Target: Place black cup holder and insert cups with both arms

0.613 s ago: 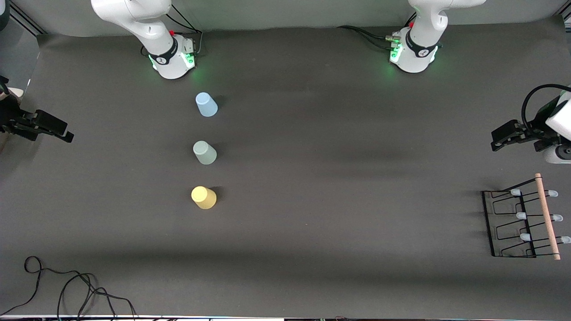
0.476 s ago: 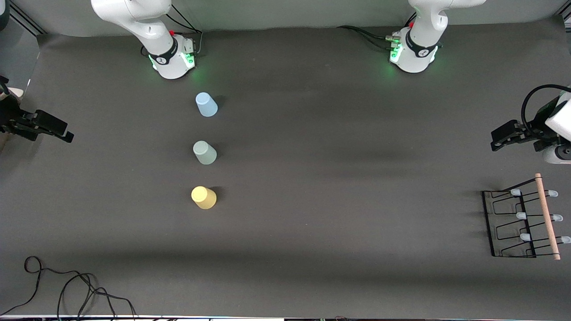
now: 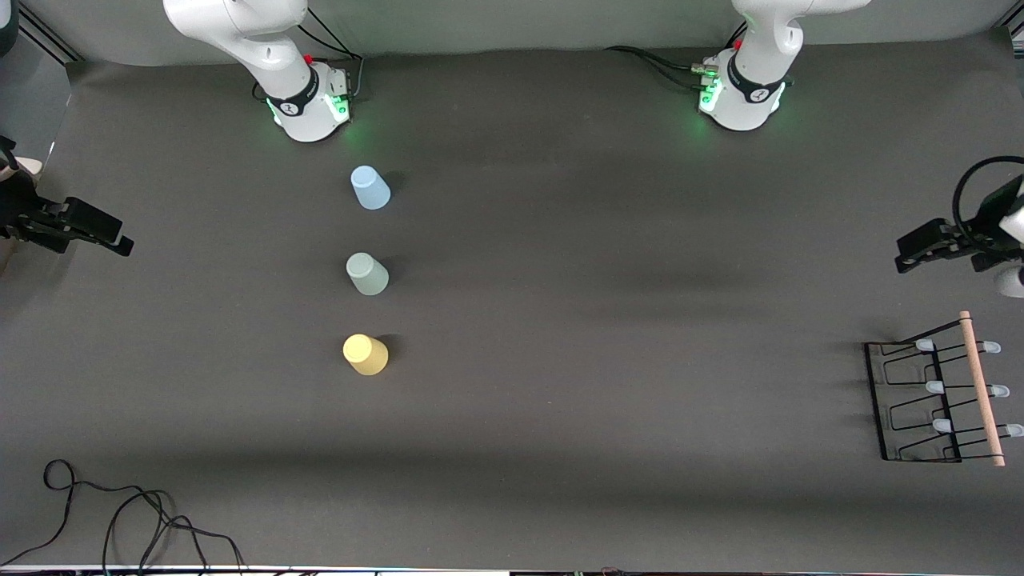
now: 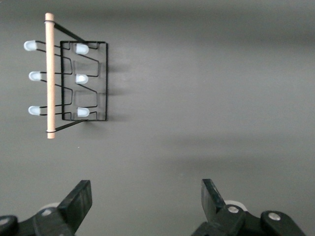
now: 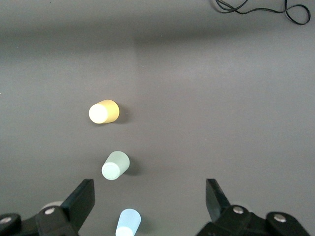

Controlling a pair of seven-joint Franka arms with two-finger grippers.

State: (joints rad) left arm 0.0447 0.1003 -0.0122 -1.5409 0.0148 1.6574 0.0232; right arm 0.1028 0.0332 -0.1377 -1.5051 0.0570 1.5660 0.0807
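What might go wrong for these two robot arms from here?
The black cup holder is thin wire, so the open left gripper might miss it or tip it while lifting. The three cups stand mouth-down in a close row, so the open right gripper might knock a neighbour while picking one.

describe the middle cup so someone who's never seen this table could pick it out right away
Start at the right arm's green-lit base; three small upside-down plastic tumblers run in a line from it toward the front camera. The pale grey-green tumbler is the middle one, between the light blue tumbler nearest the base and the yellow tumbler nearest the camera.
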